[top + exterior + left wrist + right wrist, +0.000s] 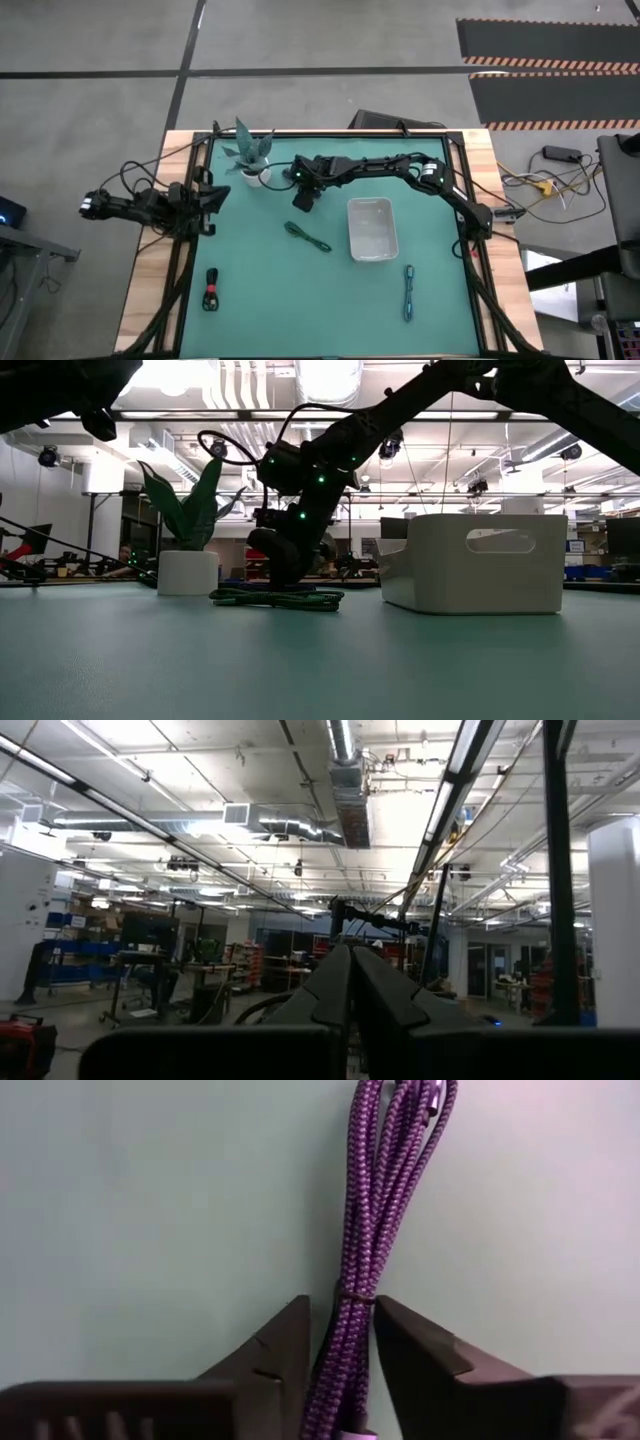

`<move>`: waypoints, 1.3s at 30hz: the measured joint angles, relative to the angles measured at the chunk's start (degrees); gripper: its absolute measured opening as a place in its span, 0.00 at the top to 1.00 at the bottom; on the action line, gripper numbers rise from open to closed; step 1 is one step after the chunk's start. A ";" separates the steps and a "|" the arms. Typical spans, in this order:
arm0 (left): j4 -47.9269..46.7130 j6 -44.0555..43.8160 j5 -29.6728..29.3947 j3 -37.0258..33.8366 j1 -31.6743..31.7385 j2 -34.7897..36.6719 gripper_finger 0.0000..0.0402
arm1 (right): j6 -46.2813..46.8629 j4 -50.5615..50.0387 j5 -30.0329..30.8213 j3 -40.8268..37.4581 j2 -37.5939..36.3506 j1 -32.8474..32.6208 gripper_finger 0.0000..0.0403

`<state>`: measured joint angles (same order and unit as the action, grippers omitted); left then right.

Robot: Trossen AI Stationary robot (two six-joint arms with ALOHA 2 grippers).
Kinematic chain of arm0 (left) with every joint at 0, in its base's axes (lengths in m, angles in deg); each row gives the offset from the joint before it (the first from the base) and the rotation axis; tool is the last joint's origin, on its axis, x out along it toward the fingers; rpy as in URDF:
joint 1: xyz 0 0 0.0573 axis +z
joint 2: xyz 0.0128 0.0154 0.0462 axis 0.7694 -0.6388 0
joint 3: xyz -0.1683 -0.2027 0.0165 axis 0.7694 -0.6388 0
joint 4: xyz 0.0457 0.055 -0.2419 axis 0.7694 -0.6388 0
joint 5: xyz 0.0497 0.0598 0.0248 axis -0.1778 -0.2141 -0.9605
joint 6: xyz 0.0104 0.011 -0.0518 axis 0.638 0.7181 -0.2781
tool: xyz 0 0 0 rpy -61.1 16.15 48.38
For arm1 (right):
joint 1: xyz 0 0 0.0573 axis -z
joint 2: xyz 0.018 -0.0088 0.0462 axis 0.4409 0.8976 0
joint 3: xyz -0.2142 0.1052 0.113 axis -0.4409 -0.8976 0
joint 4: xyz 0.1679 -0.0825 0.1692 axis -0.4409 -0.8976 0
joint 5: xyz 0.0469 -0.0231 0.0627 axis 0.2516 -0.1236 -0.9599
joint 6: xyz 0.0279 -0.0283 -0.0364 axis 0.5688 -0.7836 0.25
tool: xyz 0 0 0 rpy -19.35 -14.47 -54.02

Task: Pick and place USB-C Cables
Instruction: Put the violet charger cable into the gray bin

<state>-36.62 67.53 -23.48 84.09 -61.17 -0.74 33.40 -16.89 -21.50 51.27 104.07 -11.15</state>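
My right gripper [340,1330] is down at the mat just left of the white tray [371,228], near the potted plant [250,158], and is closing on a purple braided USB-C cable bundle [385,1170]. In the high view the right gripper [303,195] hides that cable. A dark green cable [307,236] lies flat on the mat just nearer, a black-and-red cable [211,290] near the left edge, and a teal cable [409,292] near the tray's near right. My left gripper [215,197] waits shut at the left edge, with its fingers [350,990] pointing into the room. My right gripper is closing its two fingers on the purple cable bundle at the bundle's thin tie band [352,1295], around its middle. It comes from above with the fingers pointing down, one on each side of the bundle's width. The bundle still lies along the mat, its looped end [400,1120] stretching ahead of the fingers.
The plant's white pot [188,572] stands close to the gripper's far left. The tray's wall [470,575] rises to its right. Open green mat [290,300] lies toward the near edge. Black frame rails border the mat on both sides.
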 joint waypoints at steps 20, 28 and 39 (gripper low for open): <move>0.04 -0.02 -0.34 0.00 0.00 0.00 1.00 | 6.17 -5.43 0.38 3.95 -1.32 0.04 0.94; -0.04 -0.07 -0.34 0.00 0.00 0.00 1.00 | 14.38 -16.37 0.68 10.97 -2.12 -1.01 0.94; -0.51 -0.37 -0.32 0.00 0.00 0.00 1.00 | 21.12 -34.90 5.51 16.66 -5.50 -6.98 0.94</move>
<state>-37.14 67.16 -23.80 84.09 -61.17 -0.74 54.52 -51.79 -15.99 67.92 98.58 -18.13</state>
